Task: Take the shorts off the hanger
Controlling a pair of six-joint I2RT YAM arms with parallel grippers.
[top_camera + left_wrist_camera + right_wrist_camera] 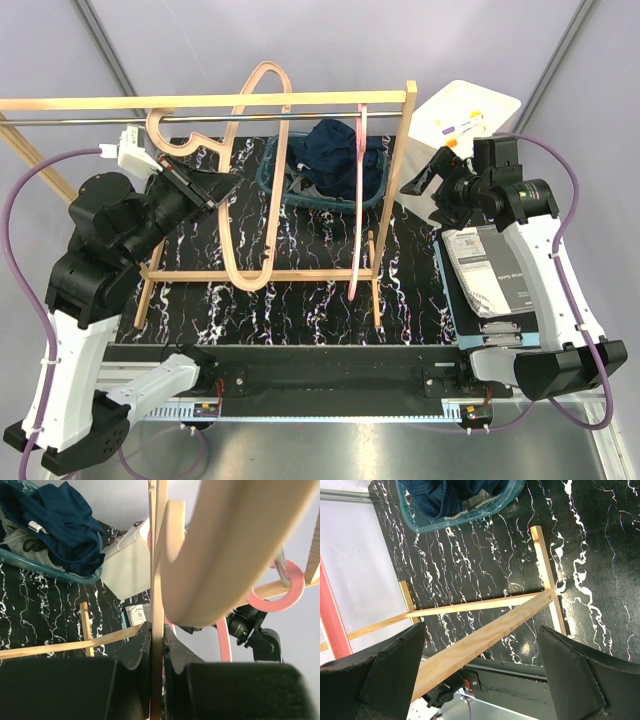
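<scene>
Wooden hanger [229, 215], bare, is hanging on the rack rail [80, 121] w/ the L tool [212, 187] clamping its thin arm, jaws closed on the wood. R tool [425, 182] is hovering beside the rack, jaws spread wide, holding nothing. Navy shorts [335, 150] are lying bunched in the teal basket [268, 180] on the tabletop [300, 300], grey shorts [17, 540] peeking out underneath. Pink hanger [360, 200] is hanging bare too. Removal step is looking done; next move prob. calls for the L tool letting go w/o swinging the hanger.
</scene>
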